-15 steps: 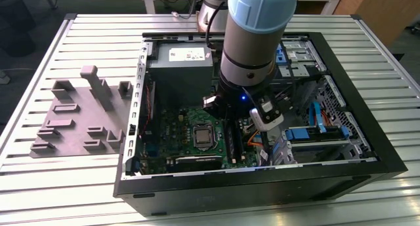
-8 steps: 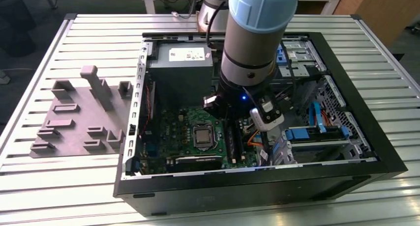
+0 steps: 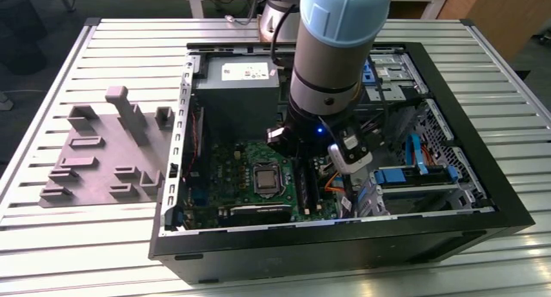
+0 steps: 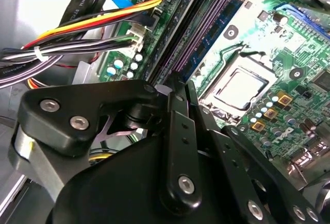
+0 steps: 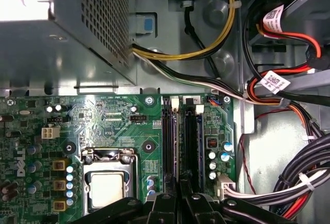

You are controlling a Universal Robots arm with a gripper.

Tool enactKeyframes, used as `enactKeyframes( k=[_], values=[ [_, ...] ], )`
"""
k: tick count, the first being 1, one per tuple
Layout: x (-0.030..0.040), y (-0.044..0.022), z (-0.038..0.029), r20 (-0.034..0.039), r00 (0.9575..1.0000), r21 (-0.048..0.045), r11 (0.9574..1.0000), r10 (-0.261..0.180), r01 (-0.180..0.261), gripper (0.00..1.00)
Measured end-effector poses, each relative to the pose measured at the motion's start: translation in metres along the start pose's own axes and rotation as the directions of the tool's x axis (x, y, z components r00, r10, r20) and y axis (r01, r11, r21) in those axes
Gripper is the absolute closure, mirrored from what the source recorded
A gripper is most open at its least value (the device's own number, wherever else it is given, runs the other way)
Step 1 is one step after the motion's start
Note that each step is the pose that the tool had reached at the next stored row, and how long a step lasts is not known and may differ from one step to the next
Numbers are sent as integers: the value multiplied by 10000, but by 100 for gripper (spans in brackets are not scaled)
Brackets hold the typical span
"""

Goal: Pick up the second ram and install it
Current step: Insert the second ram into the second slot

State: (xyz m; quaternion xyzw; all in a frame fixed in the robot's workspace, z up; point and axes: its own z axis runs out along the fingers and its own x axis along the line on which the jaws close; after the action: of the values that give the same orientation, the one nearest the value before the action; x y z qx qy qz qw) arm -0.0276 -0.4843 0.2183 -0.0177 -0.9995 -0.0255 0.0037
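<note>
— Reporting on the gripper (image 5: 179,184): how do its fingers stand?

— Closed together in both wrist views, tips just above the long black memory slots (image 5: 192,131) of the green motherboard (image 5: 103,121). Nothing shows between them.

— And the second ram?

— Cannot tell. The black finger links cover the near ends of the slots. In the exterior view the arm (image 3: 331,71) reaches down into the open computer case (image 3: 508,206) and hides the spot.

A slatted metal table (image 3: 112,45) carries an open computer case (image 3: 508,200) and a grey holder (image 3: 95,161).
</note>
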Motion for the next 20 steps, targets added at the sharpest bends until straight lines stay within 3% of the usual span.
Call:
enactKeyframes(
  k=[20],
  values=[
    [-28, -1, 28, -6, 9999, 0, 9999, -117, 117, 86]
  ],
)
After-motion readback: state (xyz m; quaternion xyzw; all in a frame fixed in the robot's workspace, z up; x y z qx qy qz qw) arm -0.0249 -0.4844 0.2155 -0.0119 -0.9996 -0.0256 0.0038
